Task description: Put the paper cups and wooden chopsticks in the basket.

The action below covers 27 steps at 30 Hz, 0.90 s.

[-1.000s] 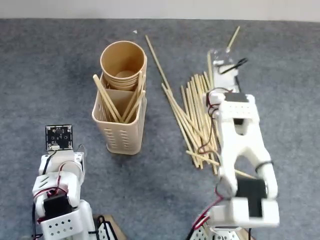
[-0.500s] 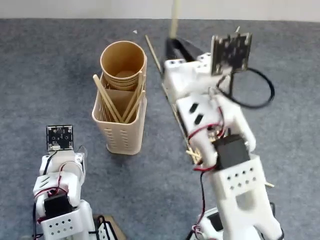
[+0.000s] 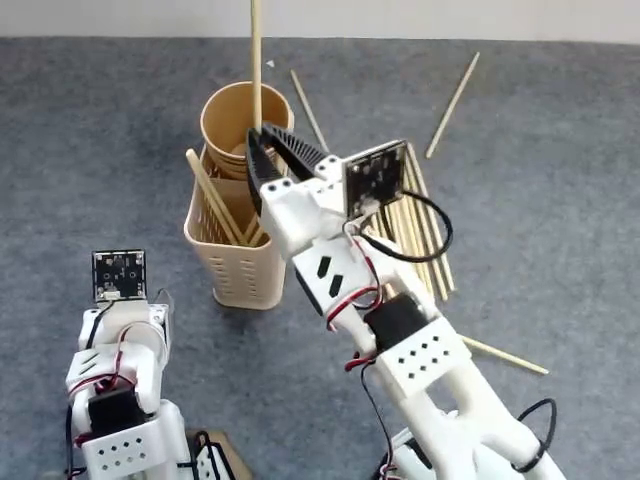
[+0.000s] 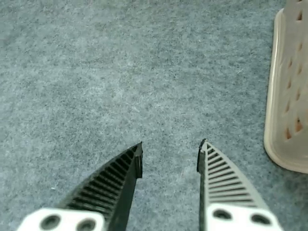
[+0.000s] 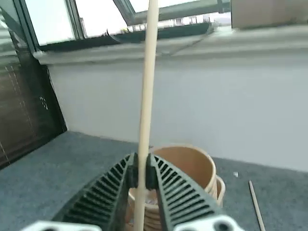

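Note:
A beige slotted basket (image 3: 240, 270) stands on the grey carpet with stacked paper cups (image 3: 246, 125) in its far half and several wooden chopsticks (image 3: 210, 197) leaning in its near half. My right gripper (image 3: 262, 140) hangs over the basket, shut on one chopstick (image 3: 256, 60) held upright; in the right wrist view that chopstick (image 5: 147, 96) rises between the fingers (image 5: 166, 185) with the cups (image 5: 190, 171) behind. A pile of loose chopsticks (image 3: 420, 225) lies right of the basket. My left gripper (image 4: 169, 156) is open over bare carpet, the basket wall (image 4: 288, 96) beside it.
Single chopsticks lie apart on the carpet: one (image 3: 452, 92) at the far right, one (image 3: 307, 108) behind the basket, one (image 3: 505, 355) near the right arm's base. The left arm (image 3: 115, 350) sits folded at the near left.
The right arm rose from the loose pile with one chopstick and swung left until it stands over the basket. The left arm has kept still.

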Each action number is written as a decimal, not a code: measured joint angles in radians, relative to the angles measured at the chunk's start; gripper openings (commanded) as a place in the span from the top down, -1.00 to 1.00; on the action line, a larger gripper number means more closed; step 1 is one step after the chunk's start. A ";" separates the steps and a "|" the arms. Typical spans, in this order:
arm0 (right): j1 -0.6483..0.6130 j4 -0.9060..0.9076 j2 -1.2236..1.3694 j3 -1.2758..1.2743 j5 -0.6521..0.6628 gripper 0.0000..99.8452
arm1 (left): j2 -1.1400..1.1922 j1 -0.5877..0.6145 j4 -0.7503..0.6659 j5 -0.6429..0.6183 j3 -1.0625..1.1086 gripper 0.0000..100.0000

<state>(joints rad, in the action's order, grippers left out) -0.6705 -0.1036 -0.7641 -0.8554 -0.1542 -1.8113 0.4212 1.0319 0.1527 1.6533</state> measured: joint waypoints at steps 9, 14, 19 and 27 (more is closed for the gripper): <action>-0.002 -0.006 -0.002 -0.008 0.000 0.73 | 0.000 0.000 0.000 0.000 0.000 0.57; 0.017 0.180 -0.017 0.031 0.080 0.73 | 0.000 0.000 0.000 0.000 0.000 0.57; 0.155 0.712 -0.029 0.293 0.189 0.73 | 0.000 0.000 0.000 0.000 0.000 0.57; 0.482 1.356 0.269 0.631 0.582 0.73 | 0.000 -0.003 0.000 0.000 0.000 0.57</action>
<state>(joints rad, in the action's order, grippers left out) -0.1887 1.2528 -0.4956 -0.2248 0.4273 -1.8113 0.4181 1.0319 0.1527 1.6533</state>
